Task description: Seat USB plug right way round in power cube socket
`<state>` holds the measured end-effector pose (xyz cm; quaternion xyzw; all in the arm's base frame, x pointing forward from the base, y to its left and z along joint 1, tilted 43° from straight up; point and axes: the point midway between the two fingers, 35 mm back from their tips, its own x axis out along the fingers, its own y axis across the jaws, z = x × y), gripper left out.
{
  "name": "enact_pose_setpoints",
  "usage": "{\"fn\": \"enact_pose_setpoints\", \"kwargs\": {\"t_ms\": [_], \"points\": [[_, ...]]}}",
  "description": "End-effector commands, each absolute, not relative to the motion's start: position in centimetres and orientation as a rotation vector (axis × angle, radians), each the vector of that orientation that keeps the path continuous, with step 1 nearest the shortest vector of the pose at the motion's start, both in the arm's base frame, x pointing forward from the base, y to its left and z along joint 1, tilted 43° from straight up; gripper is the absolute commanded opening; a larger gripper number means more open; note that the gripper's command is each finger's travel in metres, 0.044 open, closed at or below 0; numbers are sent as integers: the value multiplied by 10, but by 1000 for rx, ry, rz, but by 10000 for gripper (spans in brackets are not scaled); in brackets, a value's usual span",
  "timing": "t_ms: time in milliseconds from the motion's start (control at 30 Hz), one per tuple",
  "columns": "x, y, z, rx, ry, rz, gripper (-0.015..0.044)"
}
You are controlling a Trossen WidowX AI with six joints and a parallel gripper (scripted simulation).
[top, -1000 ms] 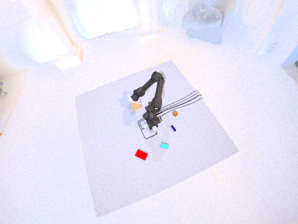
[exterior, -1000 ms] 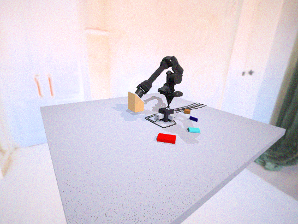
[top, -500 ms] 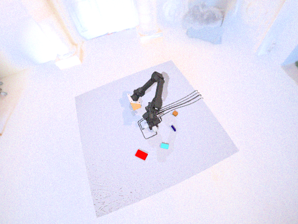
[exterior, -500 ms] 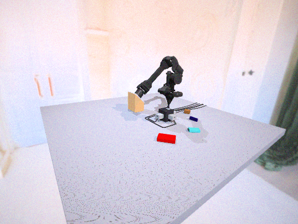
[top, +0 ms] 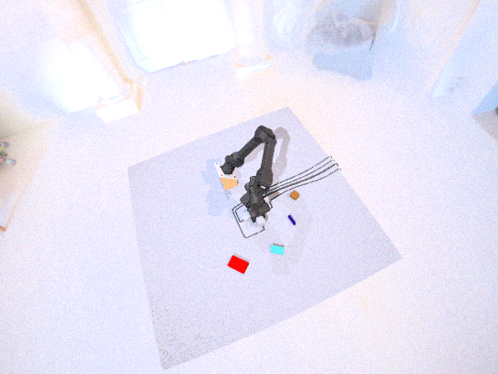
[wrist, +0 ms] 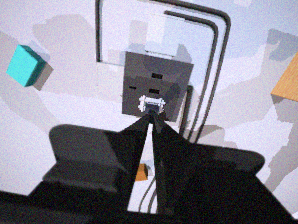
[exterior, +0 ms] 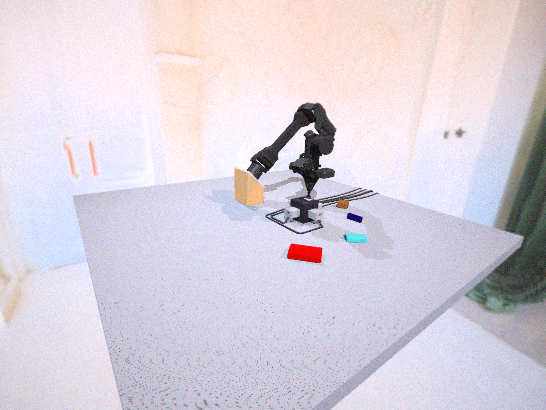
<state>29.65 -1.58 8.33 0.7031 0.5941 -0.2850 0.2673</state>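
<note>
The power cube (exterior: 302, 214) (wrist: 176, 75) is a dark block standing on the table, with pale plugs on its sides and small dark slots in its top. My gripper (exterior: 309, 194) (wrist: 151, 119) points straight down over the cube's top and is shut on the USB plug (wrist: 152, 105), a small pale and dark piece near one edge of the top. The fingertips are almost together. The plug stands at the cube's top; the fingers hide its socket, so how deep it sits and which way round it is cannot be told. The arm covers most of the cube in the top view.
Dark cables (top: 305, 176) (exterior: 350, 196) (wrist: 229, 30) loop around the cube. A red block (top: 238, 264) (exterior: 305, 253), a cyan block (top: 277, 249) (exterior: 356, 238) (wrist: 24, 66), a dark blue piece (top: 292, 220) (exterior: 355, 218) and an orange-brown block (top: 295, 195) (exterior: 343, 204) (wrist: 142, 172) lie nearby. A tan wedge (top: 229, 183) (exterior: 248, 188) stands by the arm's base.
</note>
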Motion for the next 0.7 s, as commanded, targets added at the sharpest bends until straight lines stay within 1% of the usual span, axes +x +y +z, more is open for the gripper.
{"fn": "enact_pose_setpoints", "kwargs": {"t_ms": [0, 667], "points": [[297, -15, 83, 1903, 1602, -770, 0], [297, -14, 81, 1903, 1602, -770, 0]]}}
